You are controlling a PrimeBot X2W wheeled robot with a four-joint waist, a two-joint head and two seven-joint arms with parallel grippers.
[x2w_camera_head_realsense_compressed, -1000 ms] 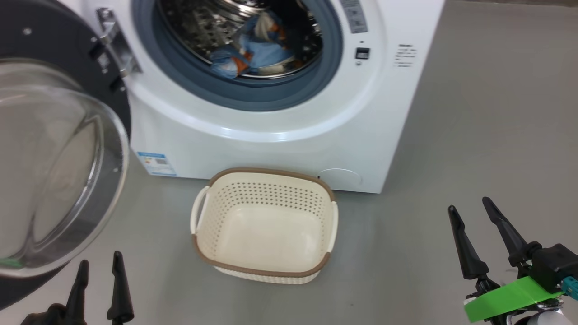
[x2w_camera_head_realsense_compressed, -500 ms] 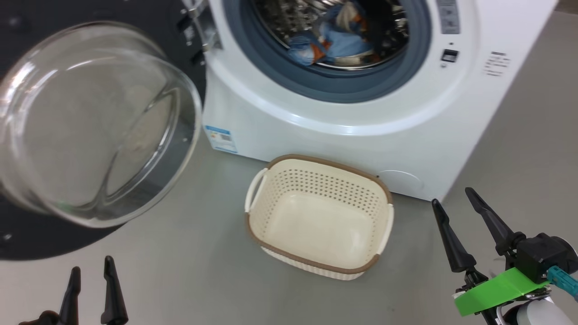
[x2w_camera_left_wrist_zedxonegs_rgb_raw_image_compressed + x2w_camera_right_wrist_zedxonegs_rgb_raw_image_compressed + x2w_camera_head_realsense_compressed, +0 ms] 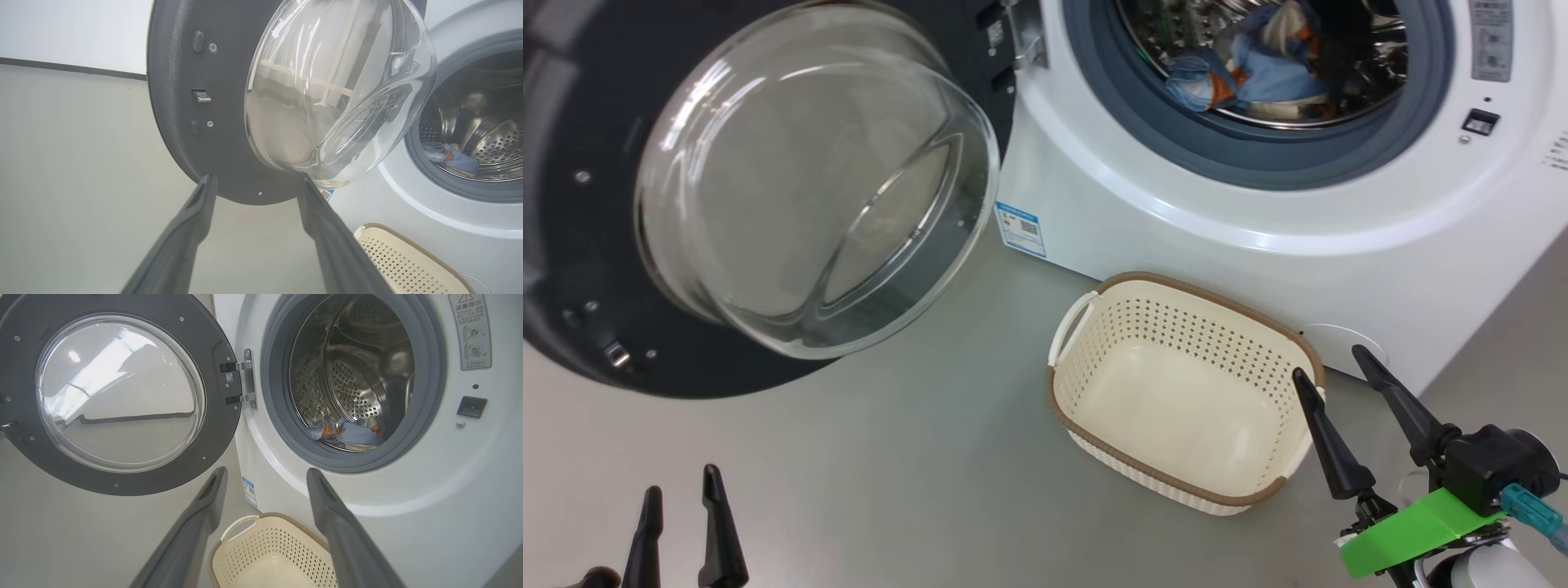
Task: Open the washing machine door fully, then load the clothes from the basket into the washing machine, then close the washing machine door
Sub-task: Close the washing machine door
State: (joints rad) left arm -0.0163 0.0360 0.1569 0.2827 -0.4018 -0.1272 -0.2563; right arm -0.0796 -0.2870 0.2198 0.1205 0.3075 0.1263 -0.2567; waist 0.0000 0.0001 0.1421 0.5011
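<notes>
The washing machine [image 3: 1258, 245] stands with its door [image 3: 572, 269] swung wide open to the left, the glass bowl [image 3: 817, 180] bulging toward me. The light-blue clothes [image 3: 1250, 69] lie inside the steel drum, also visible in the wrist views [image 3: 453, 157] [image 3: 347, 433]. On the floor before the machine sits the basket [image 3: 1176, 335], with nothing in it. My left gripper [image 3: 680, 480] is open at the lower left, below the door [image 3: 184, 122]. Open too, my right gripper [image 3: 1328, 362] hangs by the basket's right end, its fingers apart above the basket [image 3: 265, 543].
Grey floor spreads to the left of the basket and under the open door. A blue label sticker [image 3: 1019, 229] marks the machine's lower left corner. A green tape strip [image 3: 1413, 531] sits on my right wrist.
The whole head view has shifted right, so the camera has turned left; the door now shows more fully. Both grippers stay open and empty.
</notes>
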